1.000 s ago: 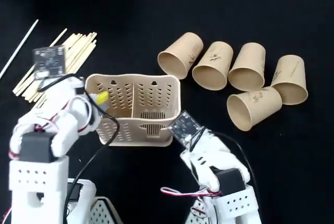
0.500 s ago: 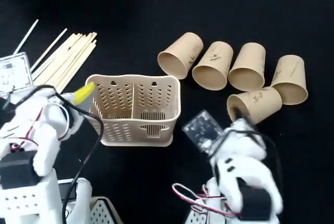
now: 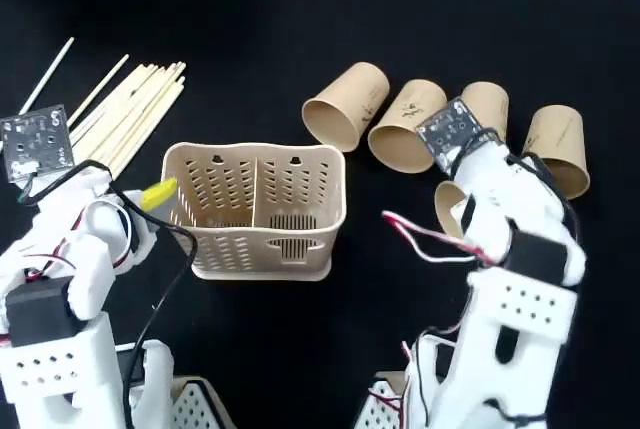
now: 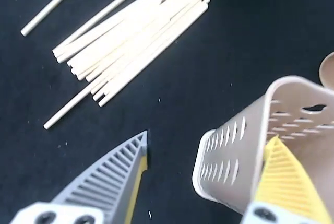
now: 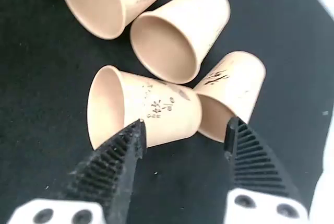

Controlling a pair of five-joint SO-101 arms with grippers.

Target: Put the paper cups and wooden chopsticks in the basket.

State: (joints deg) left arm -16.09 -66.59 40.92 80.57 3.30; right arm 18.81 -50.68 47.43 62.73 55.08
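Observation:
Several paper cups lie on their sides on the black table, right of the basket [image 3: 255,211]. My right gripper [image 5: 185,124] is open, well above the nearest cup [image 5: 146,109], with one black finger over it and the other off to the side. Three more cups [image 5: 180,25] lie just beyond it. In the high view the right arm covers much of that near cup [image 3: 447,211]. My left gripper [image 4: 207,139] is open at the basket's left corner [image 4: 229,156], one yellow finger [image 3: 158,192] over the rim and the other outside. The wooden chopsticks [image 4: 130,41] lie bundled beyond it, untouched [image 3: 125,109].
One loose stick [image 3: 40,84] lies apart, left of the chopstick bundle. The beige basket has two compartments with nothing visible inside. Bare black table stretches behind the cups and in front of the basket. Cables [image 3: 420,239] hang from the right arm.
The right arm has swung from in front of the basket out to the right and over the cups. The left arm has shifted left, its yellow finger staying by the basket's left edge.

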